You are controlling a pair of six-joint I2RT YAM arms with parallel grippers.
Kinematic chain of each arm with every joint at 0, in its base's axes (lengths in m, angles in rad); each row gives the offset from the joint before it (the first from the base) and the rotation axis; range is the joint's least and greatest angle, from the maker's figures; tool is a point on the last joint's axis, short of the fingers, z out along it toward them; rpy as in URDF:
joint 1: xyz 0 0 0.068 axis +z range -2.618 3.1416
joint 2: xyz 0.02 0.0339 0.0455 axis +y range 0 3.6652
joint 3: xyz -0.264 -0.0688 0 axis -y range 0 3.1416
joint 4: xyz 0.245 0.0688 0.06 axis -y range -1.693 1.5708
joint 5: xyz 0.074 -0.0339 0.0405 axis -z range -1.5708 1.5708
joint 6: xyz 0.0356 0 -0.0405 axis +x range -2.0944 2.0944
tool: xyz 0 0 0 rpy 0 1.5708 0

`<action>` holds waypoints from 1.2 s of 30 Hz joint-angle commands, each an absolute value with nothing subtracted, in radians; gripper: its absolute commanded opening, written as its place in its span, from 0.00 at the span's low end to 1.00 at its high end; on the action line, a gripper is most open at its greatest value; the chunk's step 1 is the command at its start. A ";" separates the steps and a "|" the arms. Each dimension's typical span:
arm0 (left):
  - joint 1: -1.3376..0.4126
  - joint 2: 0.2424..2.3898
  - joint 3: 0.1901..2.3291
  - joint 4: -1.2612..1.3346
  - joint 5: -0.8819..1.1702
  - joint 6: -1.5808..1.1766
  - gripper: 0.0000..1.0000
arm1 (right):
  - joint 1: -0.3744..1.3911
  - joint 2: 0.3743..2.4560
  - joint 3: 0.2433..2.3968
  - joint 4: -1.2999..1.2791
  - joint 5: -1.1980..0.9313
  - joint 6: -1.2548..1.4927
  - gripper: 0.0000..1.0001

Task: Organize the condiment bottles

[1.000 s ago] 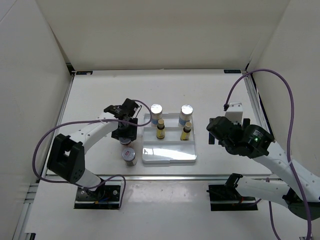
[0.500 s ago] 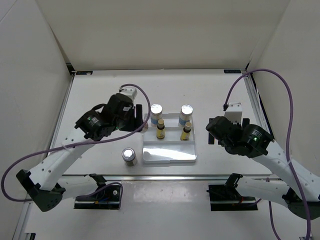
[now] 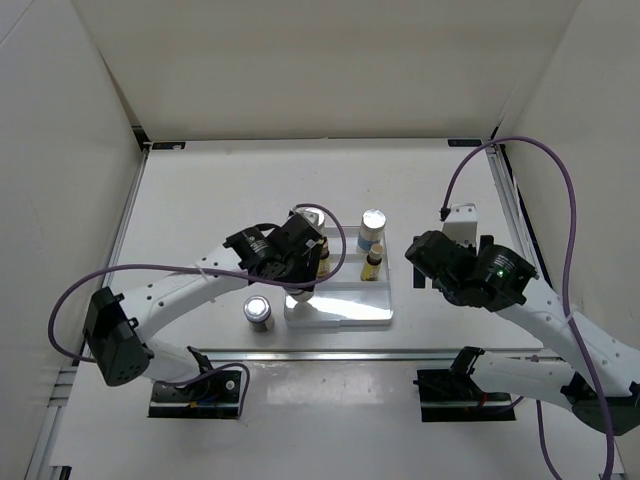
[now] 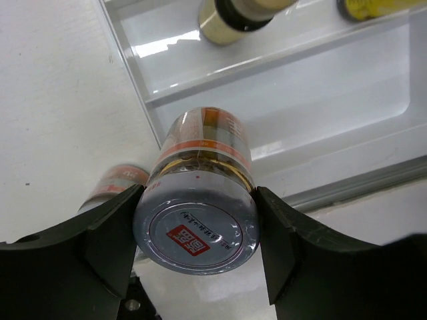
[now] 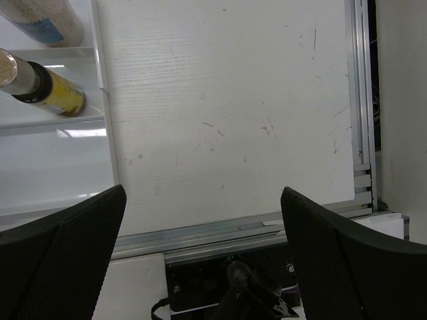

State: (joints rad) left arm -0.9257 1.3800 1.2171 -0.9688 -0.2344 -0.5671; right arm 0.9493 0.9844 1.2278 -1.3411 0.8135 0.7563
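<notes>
My left gripper (image 3: 298, 272) is shut on a short brownish jar (image 4: 200, 170) by its silver lid and holds it over the left end of the white tray (image 3: 340, 312). The jar is tilted; whether it touches the tray cannot be told. The second jar (image 3: 259, 312) stands on the table left of the tray and also shows in the left wrist view (image 4: 115, 187). Two tall white bottles (image 3: 373, 228) (image 3: 312, 214) stand in the back row, two tiny yellow bottles (image 3: 372, 264) (image 3: 322, 262) in the middle row. My right gripper (image 3: 424, 264) is open and empty, right of the tray.
The right wrist view shows a tall bottle (image 5: 41, 20) and a tiny yellow bottle (image 5: 47, 90) at the tray's right end, bare table beside them and the table's metal front rail (image 5: 233, 233). White walls enclose the table.
My left arm lifted one brownish jar from the table left of the tray and swung right with it, over the tray's left end. The right arm shifted only slightly.
</notes>
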 commanded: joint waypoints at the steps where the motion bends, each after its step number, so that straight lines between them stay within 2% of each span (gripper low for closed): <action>1: -0.937 1.391 1.224 -0.845 -0.270 -0.592 0.11 | 0.951 0.988 1.224 -1.379 0.848 0.775 1.00; 12: -0.937 1.515 1.198 -0.802 -0.245 -0.634 0.11 | 0.951 0.997 1.224 -1.379 0.848 0.765 1.00; 15: -0.937 1.516 1.198 -0.802 -0.236 -0.634 0.16 | 0.951 0.997 1.224 -1.379 0.848 0.765 1.00; 16: -0.937 1.516 1.189 -0.802 -0.236 -0.634 0.31 | 0.951 0.997 1.215 -1.379 0.848 0.765 1.00; 18: -0.937 1.516 1.189 -0.802 -0.236 -0.634 0.43 | 0.951 0.997 1.215 -1.379 0.848 0.765 1.00; 19: -0.937 1.500 1.189 -0.811 -0.236 -0.634 0.63 | 0.951 0.997 1.215 -1.379 0.848 0.765 1.00; 21: -0.937 1.470 1.189 -0.811 -0.250 -0.634 0.81 | 0.951 0.997 1.215 -1.379 0.848 0.765 1.00; 22: -0.937 1.435 1.189 -0.833 -0.262 -0.634 1.00 | 0.951 0.997 1.215 -1.379 0.848 0.765 1.00; 26: -0.937 1.359 1.253 -0.937 -0.354 -0.618 1.00 | 0.951 0.997 1.215 -1.370 0.848 0.765 1.00; 30: -0.928 1.163 1.281 -1.104 -0.531 -0.653 1.00 | 0.951 0.997 1.215 -1.370 0.848 0.765 1.00; 36: -0.832 0.869 1.096 -1.172 -0.396 -0.842 1.00 | 0.951 0.997 1.215 -1.370 0.848 0.765 1.00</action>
